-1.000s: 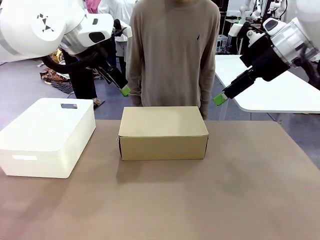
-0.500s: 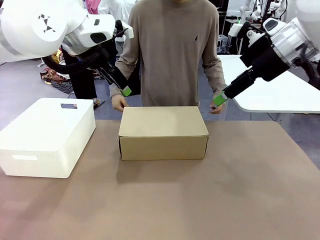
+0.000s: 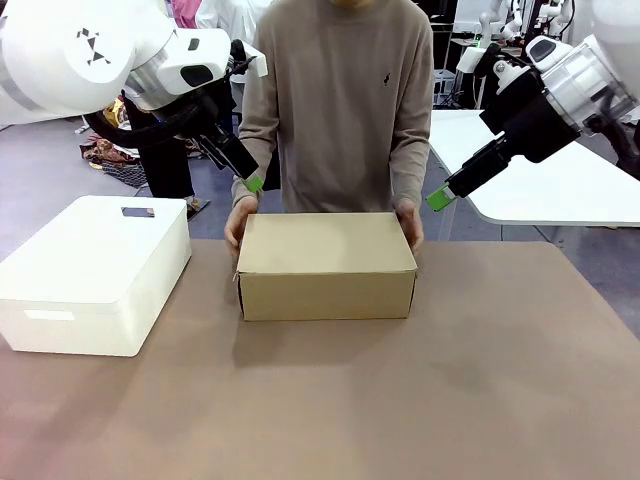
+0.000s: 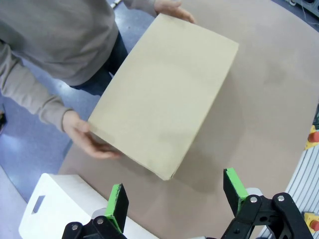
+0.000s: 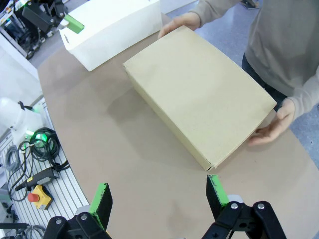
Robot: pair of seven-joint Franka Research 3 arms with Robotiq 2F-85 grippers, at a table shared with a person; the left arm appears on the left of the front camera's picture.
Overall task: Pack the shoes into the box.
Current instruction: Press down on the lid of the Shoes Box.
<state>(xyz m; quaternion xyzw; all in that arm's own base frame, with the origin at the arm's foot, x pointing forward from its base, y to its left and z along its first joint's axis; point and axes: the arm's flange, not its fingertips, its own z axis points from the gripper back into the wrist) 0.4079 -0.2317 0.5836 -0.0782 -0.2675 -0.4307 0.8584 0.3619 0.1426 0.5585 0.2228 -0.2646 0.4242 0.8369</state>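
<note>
Both robot hands, the left (image 3: 252,183) and the right (image 3: 437,200), hung with fingers apart and empty above the far corners of the closed tan cardboard shoebox (image 3: 327,264) at mid-table, so they did best to wait while the person's hands (image 3: 239,219) at its ends held it.

A: Both arms are showing glossy white shells, black wrists; left arm (image 3: 90,55) is carrying a small black triangle marking.
B: Green pads on black fingers (image 4: 117,205), silver screws. Person (image 3: 340,100) is wearing a taupe sweater, possibly a tiny chest logo.
</note>
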